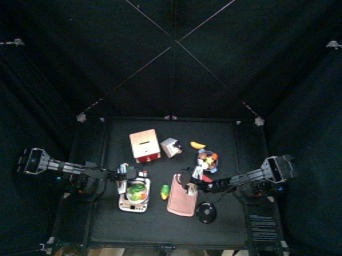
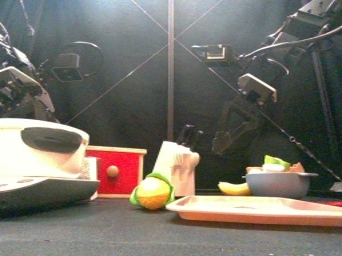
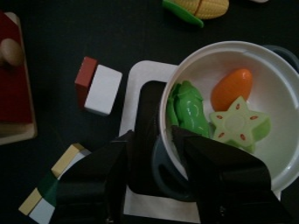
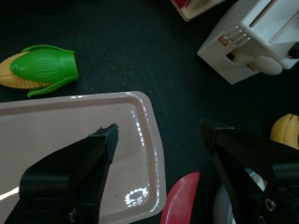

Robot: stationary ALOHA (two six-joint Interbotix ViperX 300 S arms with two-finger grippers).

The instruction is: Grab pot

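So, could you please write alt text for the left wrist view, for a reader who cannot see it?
The left gripper's two black jaws close around the dark handle of a white round pot holding an orange piece, a green leafy piece and a pale green star-shaped slice. Beside it on the black table lies a small red and white block.

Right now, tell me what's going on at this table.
The left gripper is down at the white pot, its jaws straddling the pot's dark handle; whether they have closed on it can't be told. The pot holds toy food: an orange piece, a green piece and a star slice. The right gripper hangs open above the pink tray, holding nothing, with a toy corn cob on the table nearby.
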